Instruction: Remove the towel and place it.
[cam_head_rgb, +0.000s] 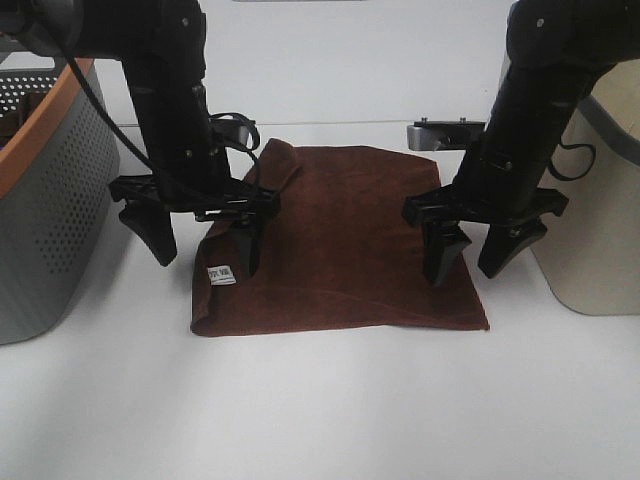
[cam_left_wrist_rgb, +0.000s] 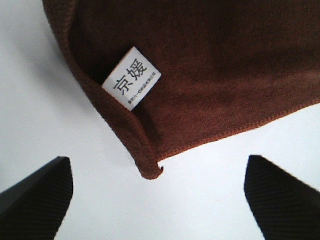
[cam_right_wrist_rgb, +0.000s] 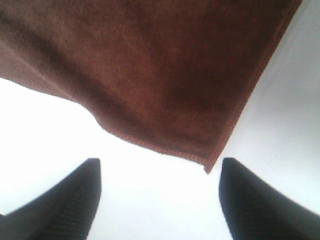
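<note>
The dark reddish-brown towel (cam_head_rgb: 340, 240) lies flat on the white table, with its back left corner folded over. Its white tag (cam_head_rgb: 220, 274) is at the left hem. My left gripper (cam_head_rgb: 207, 262) is open over the towel's left edge, one finger on each side of the hem. The left wrist view shows the tag (cam_left_wrist_rgb: 131, 78) and a corner of the towel (cam_left_wrist_rgb: 210, 75) between the open fingers (cam_left_wrist_rgb: 35, 200), untouched. My right gripper (cam_head_rgb: 463, 276) is open over the towel's right edge. In the right wrist view a corner of the towel (cam_right_wrist_rgb: 150, 65) lies ahead of the open fingers (cam_right_wrist_rgb: 260, 200).
A grey perforated basket with an orange rim (cam_head_rgb: 50, 200) stands at the left of the table. A beige basket (cam_head_rgb: 600, 230) stands at the right. White table (cam_head_rgb: 330, 410) stretches in front.
</note>
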